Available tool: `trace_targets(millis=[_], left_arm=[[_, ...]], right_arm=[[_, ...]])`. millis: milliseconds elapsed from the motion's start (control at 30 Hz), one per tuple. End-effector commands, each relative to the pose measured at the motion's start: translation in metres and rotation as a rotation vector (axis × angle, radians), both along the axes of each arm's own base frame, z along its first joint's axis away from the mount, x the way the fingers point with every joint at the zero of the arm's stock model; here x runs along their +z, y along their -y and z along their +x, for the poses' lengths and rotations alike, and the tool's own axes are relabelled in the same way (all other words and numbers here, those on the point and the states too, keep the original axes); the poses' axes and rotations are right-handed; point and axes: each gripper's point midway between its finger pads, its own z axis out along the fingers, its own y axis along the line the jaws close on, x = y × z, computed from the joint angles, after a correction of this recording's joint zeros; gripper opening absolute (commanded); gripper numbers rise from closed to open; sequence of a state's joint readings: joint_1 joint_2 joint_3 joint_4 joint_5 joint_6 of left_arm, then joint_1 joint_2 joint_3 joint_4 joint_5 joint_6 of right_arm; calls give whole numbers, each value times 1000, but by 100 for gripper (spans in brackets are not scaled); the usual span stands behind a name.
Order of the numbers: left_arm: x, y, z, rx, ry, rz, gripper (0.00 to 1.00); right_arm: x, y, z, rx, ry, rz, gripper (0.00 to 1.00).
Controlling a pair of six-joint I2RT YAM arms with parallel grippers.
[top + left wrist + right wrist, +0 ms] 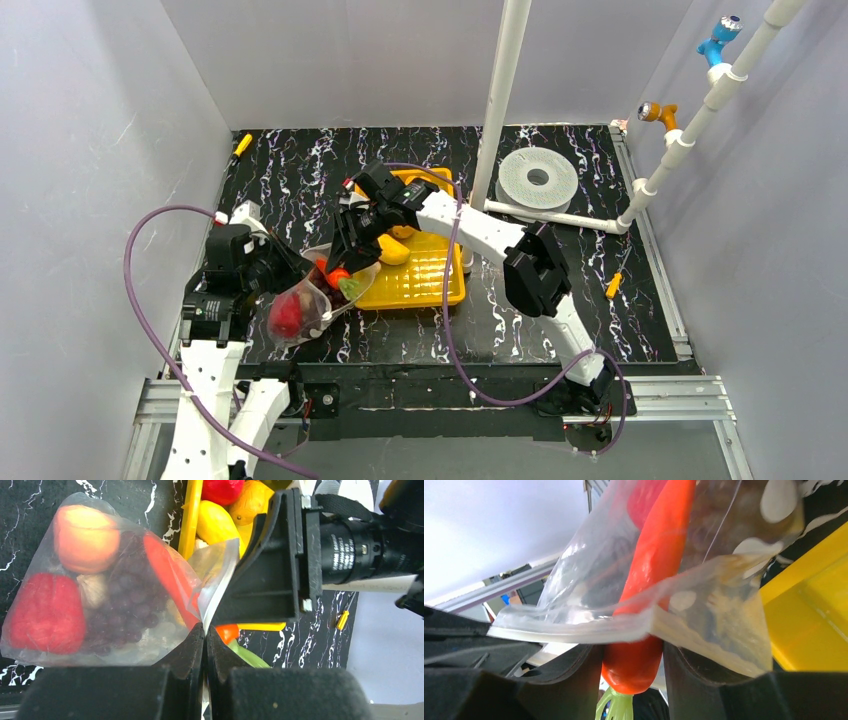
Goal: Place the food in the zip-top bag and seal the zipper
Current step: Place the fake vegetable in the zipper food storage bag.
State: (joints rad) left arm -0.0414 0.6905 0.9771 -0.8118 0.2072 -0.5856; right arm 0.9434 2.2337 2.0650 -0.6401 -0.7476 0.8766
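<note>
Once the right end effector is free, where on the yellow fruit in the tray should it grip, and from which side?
Probably across the narrow middle of the yellow fruit, coming from above. It lies on its side, longer than wide, next to the tray wall with an orange fruit beside it, so side approaches look blocked.

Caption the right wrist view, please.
Right gripper holds a long glossy red-orange toy vegetable partway inside the clear crinkly zip-top bag.
</note>
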Motion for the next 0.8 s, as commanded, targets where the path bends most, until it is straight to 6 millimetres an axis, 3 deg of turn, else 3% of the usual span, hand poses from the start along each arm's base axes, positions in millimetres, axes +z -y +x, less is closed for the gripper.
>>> trace_targets(millis=[0,200,333,567,767], left_arm=[[15,6,-4,-20,36,-32,0],[18,8,-5,-25,39,-43,0],[17,11,-4,-29,32,-66,0],[21,20,4,-38,37,-124,0],[21,20,9,-33,30,-130,0]], right_arm=[[16,-15,20,-84,77,89,1],[3,-16,43,-201,157,16,1],[4,-19,49,-265,169,-15,1],[-1,-25,35,-304,283,-96,2],[1,-26,23,-293,378,-143,11]])
